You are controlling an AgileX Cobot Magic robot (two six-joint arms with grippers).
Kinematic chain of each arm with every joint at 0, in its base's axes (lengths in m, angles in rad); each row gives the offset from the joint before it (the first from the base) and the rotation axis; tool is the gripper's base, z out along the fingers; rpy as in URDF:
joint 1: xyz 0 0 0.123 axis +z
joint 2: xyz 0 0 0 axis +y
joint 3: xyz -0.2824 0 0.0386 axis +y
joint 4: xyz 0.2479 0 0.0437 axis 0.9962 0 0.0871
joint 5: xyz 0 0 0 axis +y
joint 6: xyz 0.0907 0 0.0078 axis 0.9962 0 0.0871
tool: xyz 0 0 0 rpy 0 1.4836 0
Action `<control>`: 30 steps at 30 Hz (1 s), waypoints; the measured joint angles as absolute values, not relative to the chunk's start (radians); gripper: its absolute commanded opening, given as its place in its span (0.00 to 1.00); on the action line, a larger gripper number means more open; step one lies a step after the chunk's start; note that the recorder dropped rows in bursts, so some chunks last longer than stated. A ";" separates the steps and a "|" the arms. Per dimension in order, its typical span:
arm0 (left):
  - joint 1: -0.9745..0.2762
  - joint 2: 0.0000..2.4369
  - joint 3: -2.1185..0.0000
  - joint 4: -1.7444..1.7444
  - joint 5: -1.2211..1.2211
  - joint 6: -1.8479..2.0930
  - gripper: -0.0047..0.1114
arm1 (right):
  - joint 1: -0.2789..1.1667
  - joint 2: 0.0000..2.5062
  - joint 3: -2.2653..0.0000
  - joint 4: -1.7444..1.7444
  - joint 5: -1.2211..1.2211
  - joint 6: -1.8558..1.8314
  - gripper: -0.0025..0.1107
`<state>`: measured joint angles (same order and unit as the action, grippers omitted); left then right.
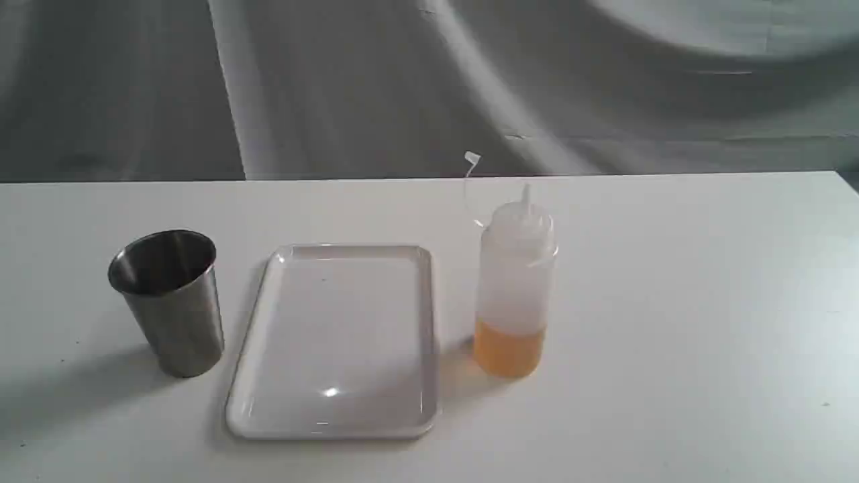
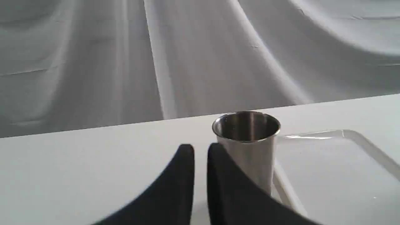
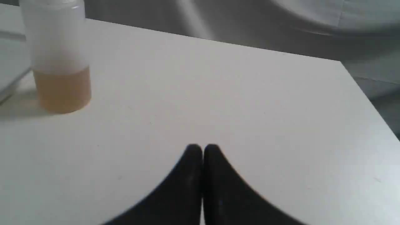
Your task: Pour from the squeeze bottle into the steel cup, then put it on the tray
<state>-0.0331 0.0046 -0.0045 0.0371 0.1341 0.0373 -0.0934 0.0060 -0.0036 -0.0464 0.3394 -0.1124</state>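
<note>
The squeeze bottle (image 1: 514,285) stands upright on the table right of the tray (image 1: 339,421), amber liquid filling its bottom quarter, its tethered cap (image 1: 472,159) off the nozzle. The steel cup (image 1: 169,300) stands upright left of the tray. Neither gripper shows in the exterior view. In the left wrist view my left gripper (image 2: 200,149) is open, empty, just short of the steel cup (image 2: 247,147), with the tray (image 2: 372,150) beside it. In the right wrist view my right gripper (image 3: 202,149) is shut, empty, well apart from the squeeze bottle (image 3: 57,59).
The white table (image 1: 671,335) ends at a far edge against a grey draped cloth backdrop (image 1: 402,80). Its right corner (image 3: 342,62) shows in the right wrist view.
</note>
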 measured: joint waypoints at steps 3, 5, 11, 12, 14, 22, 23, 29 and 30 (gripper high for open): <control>-0.033 0.005 -0.004 0.037 0.134 0.037 0.11 | -0.093 0.006 -0.004 -0.046 0.339 -0.112 0.02; -0.033 0.005 -0.004 0.037 0.134 0.037 0.11 | -0.093 0.006 -0.004 -0.046 0.339 -0.112 0.02; -0.033 0.005 -0.004 0.037 0.134 0.037 0.11 | -0.093 0.006 -0.004 -0.046 0.339 -0.112 0.02; -0.033 0.005 -0.004 0.037 0.134 0.037 0.11 | -0.093 0.006 -0.004 -0.046 0.339 -0.112 0.02; -0.033 0.005 -0.004 0.037 0.134 0.037 0.11 | -0.093 0.006 -0.004 -0.046 0.339 -0.112 0.02; -0.033 0.005 -0.004 0.037 0.134 0.037 0.11 | -0.093 0.006 -0.004 -0.022 0.339 -0.112 0.02; -0.033 0.005 -0.004 0.037 0.134 0.037 0.11 | -0.093 0.006 -0.004 0.010 0.339 -0.112 0.02; -0.033 0.005 -0.004 0.037 0.134 0.037 0.11 | -0.093 0.005 -0.090 0.098 0.372 -0.093 0.02; -0.033 0.005 -0.004 0.037 0.134 0.037 0.11 | -0.093 0.005 -0.111 0.098 0.380 -0.084 0.02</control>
